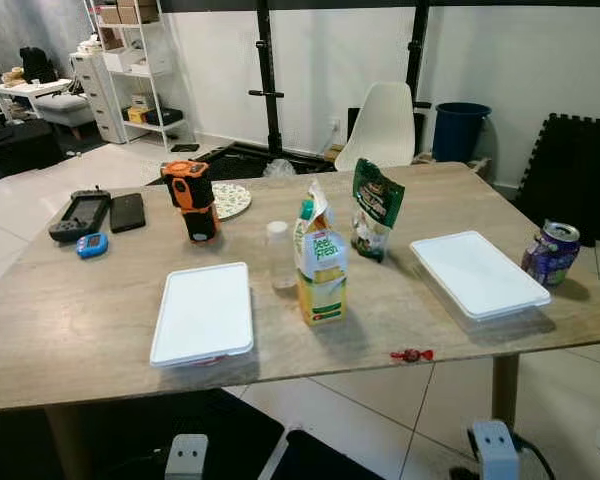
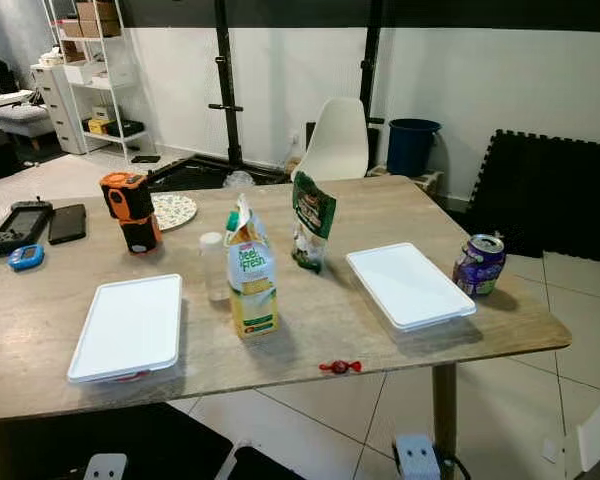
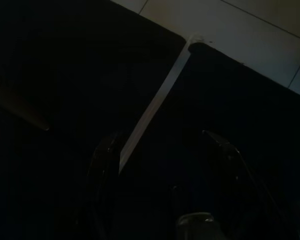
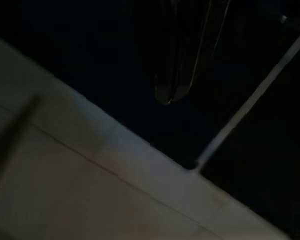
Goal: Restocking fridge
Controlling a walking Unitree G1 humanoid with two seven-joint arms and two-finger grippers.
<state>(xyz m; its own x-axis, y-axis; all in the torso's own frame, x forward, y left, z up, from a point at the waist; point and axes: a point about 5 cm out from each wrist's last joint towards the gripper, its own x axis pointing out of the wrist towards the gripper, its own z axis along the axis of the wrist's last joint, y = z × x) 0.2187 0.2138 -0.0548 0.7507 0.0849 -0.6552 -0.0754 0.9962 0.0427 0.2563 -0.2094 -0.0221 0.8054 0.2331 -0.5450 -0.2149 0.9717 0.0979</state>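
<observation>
While both arms hang idle below the counter (image 1: 70, 330), the juice carton (image 1: 320, 262) stands upright near the counter's middle. Just left of the carton, a small clear bottle (image 1: 279, 254); further left, a white lidded container (image 1: 204, 312). Behind and right of the carton, a green snack bag (image 1: 375, 210), then a second white container (image 1: 477, 272), and a purple can (image 1: 551, 253) far right. Left hand (image 3: 165, 165): dark view, fingers apart, holding nothing. Right hand (image 4: 177, 75): too dark, cannot tell its opening.
</observation>
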